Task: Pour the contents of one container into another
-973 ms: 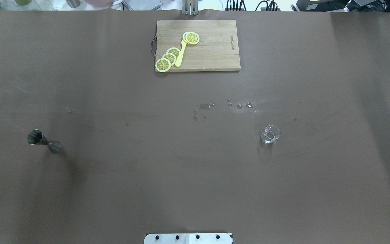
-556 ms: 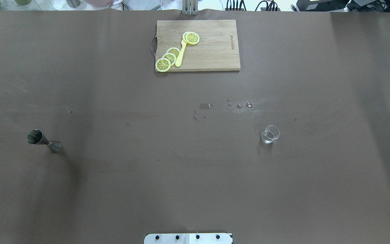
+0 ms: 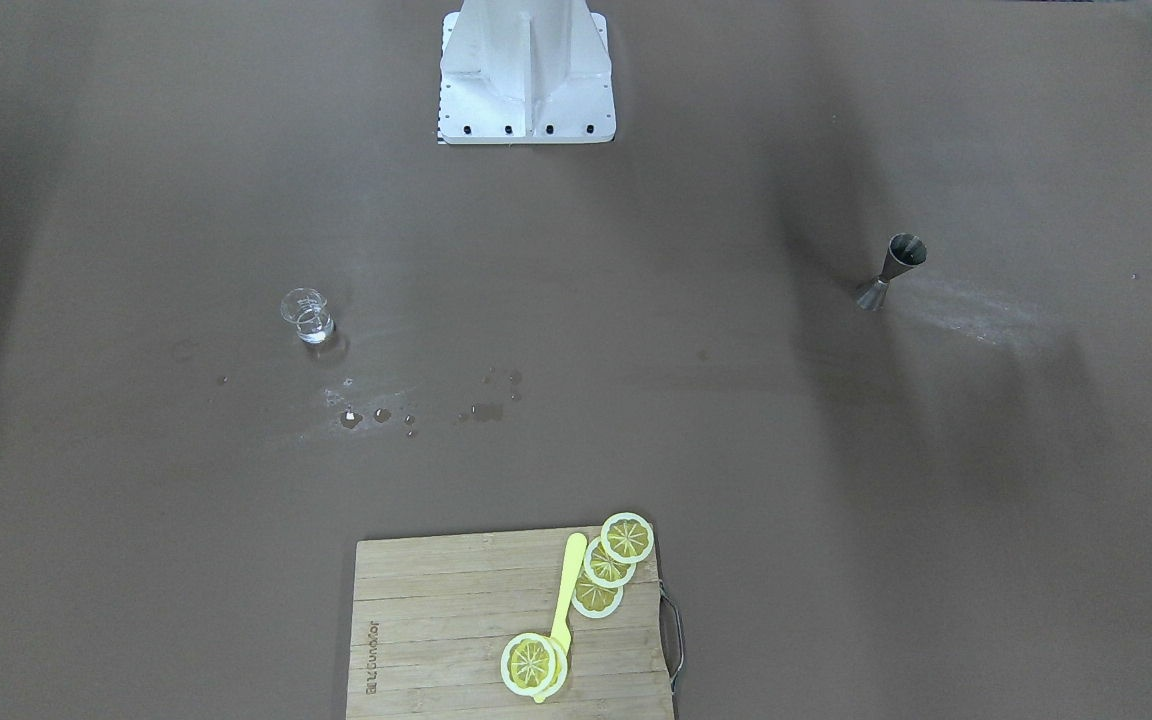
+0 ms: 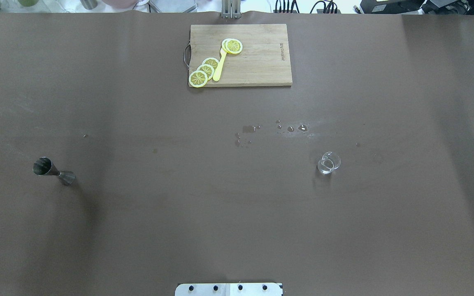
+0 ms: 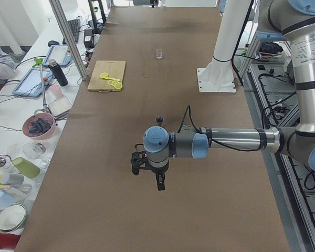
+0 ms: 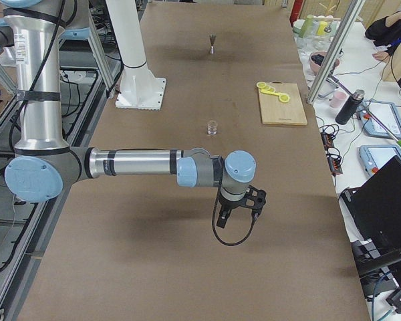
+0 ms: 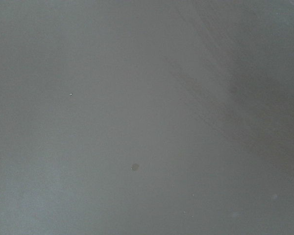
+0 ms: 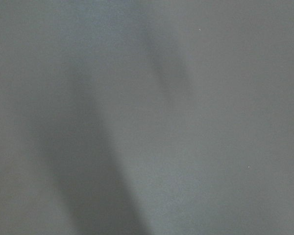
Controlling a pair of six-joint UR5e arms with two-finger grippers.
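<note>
Standing upright, well apart: glass cup (image 4: 328,163), jigger (image 4: 54,172).

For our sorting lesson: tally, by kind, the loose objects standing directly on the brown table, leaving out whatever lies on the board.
Glass cup: 1
Metal jigger: 1
Wooden board: 1
Total: 3

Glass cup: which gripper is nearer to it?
Right. The right gripper hangs over the end of the table nearest the glass cup; the left gripper is at the opposite end, beyond the jigger.
</note>
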